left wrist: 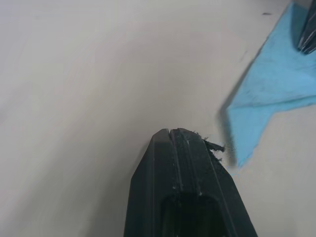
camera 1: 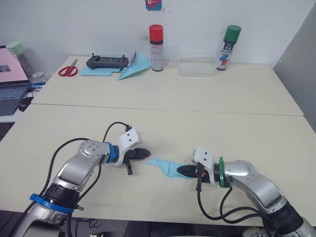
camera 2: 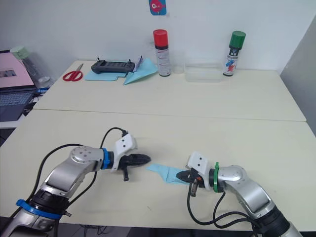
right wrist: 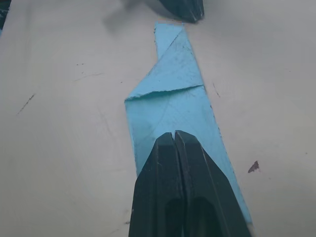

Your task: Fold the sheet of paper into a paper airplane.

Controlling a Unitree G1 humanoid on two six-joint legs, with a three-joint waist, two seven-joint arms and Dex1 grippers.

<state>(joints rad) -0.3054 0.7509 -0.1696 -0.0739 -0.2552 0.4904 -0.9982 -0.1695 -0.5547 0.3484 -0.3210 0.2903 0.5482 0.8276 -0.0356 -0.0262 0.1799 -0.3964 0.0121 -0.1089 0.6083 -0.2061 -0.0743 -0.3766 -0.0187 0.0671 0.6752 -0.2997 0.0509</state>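
Right tool [right wrist: 175, 136] pressed closed on paper airplane [right wrist: 170, 106], left tool [camera 1: 146, 153] beside.

Bright even light, soft shadows, wrist views blurry

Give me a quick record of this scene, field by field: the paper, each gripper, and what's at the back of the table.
paper: the paper airplane, light blue, folded into a pointed wedge, lying flat on the near table
right gripper: right gripper shut, fingertips pressing on the wedge's wide end
left gripper: left gripper shut, by the wedge's pointed tip, apart from it
far table: red-capped spray can, green-capped spray can, clear tray, black controller, red scissors, a second blue paper dart
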